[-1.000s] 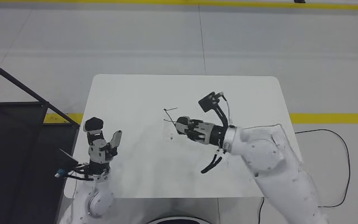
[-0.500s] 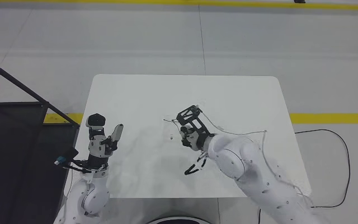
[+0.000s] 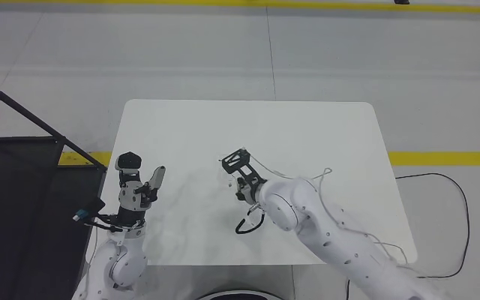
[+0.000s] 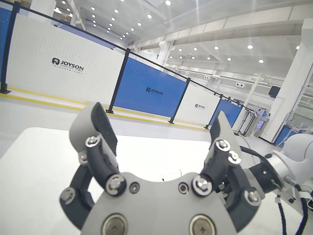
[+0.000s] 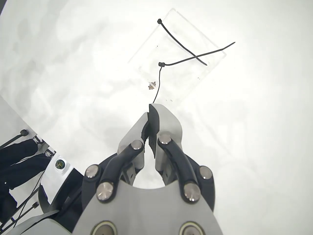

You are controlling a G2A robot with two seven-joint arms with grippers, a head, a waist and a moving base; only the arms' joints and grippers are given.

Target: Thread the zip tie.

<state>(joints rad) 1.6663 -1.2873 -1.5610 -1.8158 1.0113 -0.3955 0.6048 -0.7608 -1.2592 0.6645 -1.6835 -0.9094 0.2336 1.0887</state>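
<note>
The right gripper [image 5: 152, 107] is held above the middle of the white table [image 3: 315, 127], pointing down at it. Its fingers [image 5: 154, 119] are pressed together, and a thin black zip tie [image 5: 158, 81] is pinched at their very tips. From the tips the strand runs to a small square head [image 5: 161, 64]. From that head a further strand is carried outward to a tapered end [image 5: 233, 42], which reaches past the edge of a clear sheet [image 5: 185, 79] lying flat on the table. Whether the two strands belong to one tie passed through its own head cannot be told.

A second zip tie [image 5: 176, 37] is laid on the same sheet, with its head toward the sheet's far corner. It is crossed by the outward strand of the first, so that an X is formed. A small brownish fleck [image 5: 151, 85] is seen on the sheet just beside the held strand.

The left gripper [image 4: 159, 111] is kept at the table's near left corner, well apart from the sheet and both ties. It is spread wide, with its ribbed pads [image 4: 105, 128] facing each other across the gap, and nothing is held between them.
</note>
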